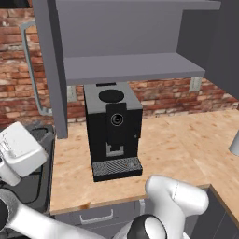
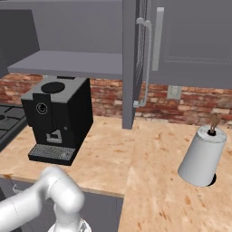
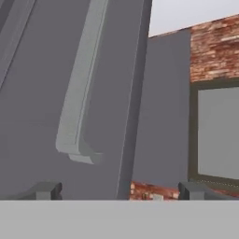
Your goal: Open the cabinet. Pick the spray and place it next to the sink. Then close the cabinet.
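Brick wall and a pale wooden counter (image 1: 172, 149) stretch ahead of me, with a black coffee machine (image 1: 113, 128) under the cabinet (image 1: 130, 65), whose doors stand swung open on a bare grey shelf. I see my arm bent low at the base, its forearm reaching left over the stove. From the hand view my gripper (image 3: 119, 190) has its jaws spread wide with nothing between them, facing a door edge with its silver bar handle (image 3: 81, 93). I cannot spot the spray
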